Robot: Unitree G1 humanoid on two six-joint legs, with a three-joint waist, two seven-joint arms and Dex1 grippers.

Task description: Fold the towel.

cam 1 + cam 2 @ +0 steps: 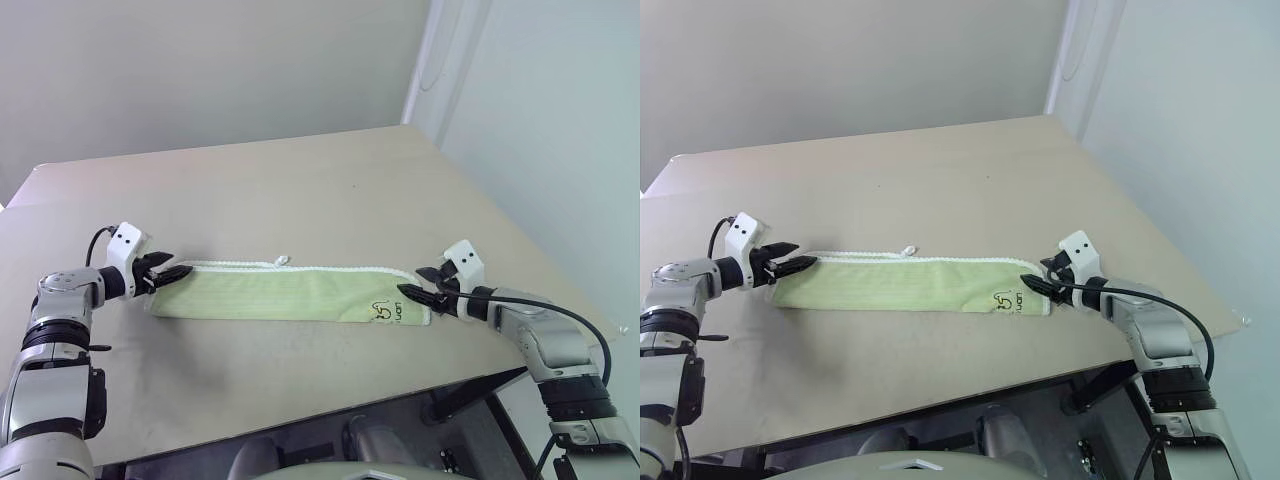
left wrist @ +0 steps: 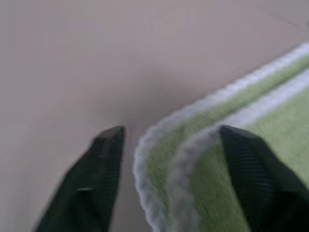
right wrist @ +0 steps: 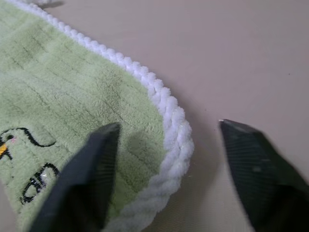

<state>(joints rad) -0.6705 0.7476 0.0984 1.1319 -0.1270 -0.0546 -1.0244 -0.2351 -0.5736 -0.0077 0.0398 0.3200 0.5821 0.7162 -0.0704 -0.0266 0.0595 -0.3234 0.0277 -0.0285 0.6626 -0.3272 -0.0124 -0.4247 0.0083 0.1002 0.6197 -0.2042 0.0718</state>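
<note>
The towel (image 1: 290, 293) lies on the table as a long, narrow light-green strip, folded lengthwise so that two white corded edges (image 2: 193, 140) stack at its left end. A small white loop (image 1: 283, 260) sticks out of its far edge, and a dark embroidered mark (image 1: 385, 311) sits near its right end. My left gripper (image 1: 175, 268) is open at the towel's left corner, one finger (image 2: 101, 164) over bare table, the other (image 2: 251, 164) over cloth. At the right corner my right gripper (image 1: 410, 280) is open too, its fingers (image 3: 91, 164) straddling the rounded edging (image 3: 174, 135).
The beige table (image 1: 300, 190) stretches far behind the towel. Its front edge (image 1: 300, 425) runs close below the towel, and its right edge (image 1: 520, 240) lies just beyond my right arm. A pale wall stands behind.
</note>
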